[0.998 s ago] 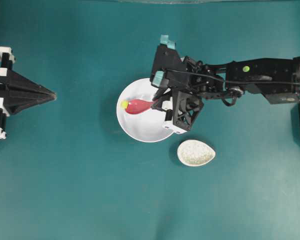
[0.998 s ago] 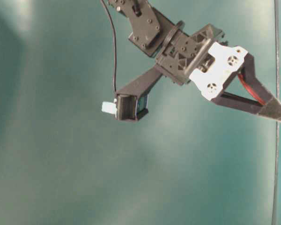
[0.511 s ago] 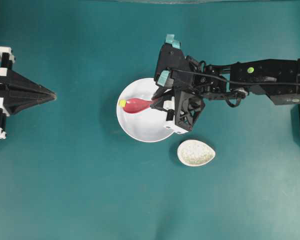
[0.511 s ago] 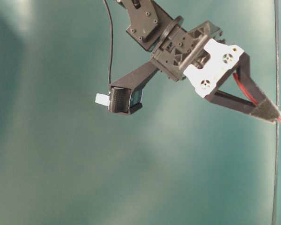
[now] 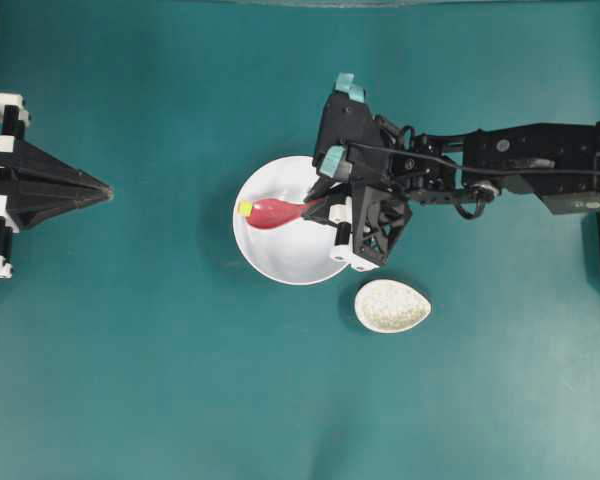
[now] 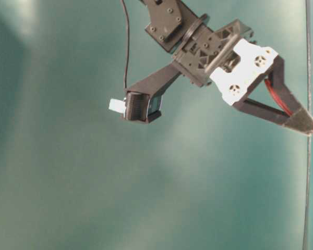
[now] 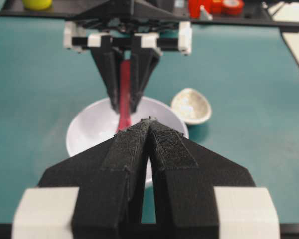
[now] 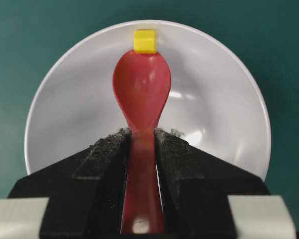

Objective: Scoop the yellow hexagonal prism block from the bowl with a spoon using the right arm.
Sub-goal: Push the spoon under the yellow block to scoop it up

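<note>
- Right gripper (image 8: 142, 149): jaws clamped on the handle of the spoon (image 8: 142, 94), one black pad on each side of it, part-way closed to the handle's width.
- Right arm (image 5: 520, 165): reaches in from the right edge of the worktop (image 5: 160, 400); the gripper sits over the right rim of the bowl (image 5: 280, 255).
- Spoon: pink-red and glossy; the handle runs back between the pads and the oval scoop points toward the far wall of the bowl, over the bowl's interior. The overhead view shows the scoop aimed at the left edge of the worktop.
- Yellow hexagonal prism block (image 8: 145, 41): lies inside the bowl, against the inner wall at the rim, touching or just beside the tip of the scoop. It is not in the scoop. In the overhead view it sits at the bowl's left side.
- Bowl: white and round, near the middle of the worktop, slightly toward the far edge.
- Speckled dish (image 5: 392, 305): small and egg-shaped, on the worktop just beside the bowl, on its lower-right side in the overhead view; not touching it.
- Left gripper (image 7: 148, 122): jaws closed, fingertips together, nothing between them. It rests at the left edge of the worktop, well apart from the bowl, pointing toward it.
</note>
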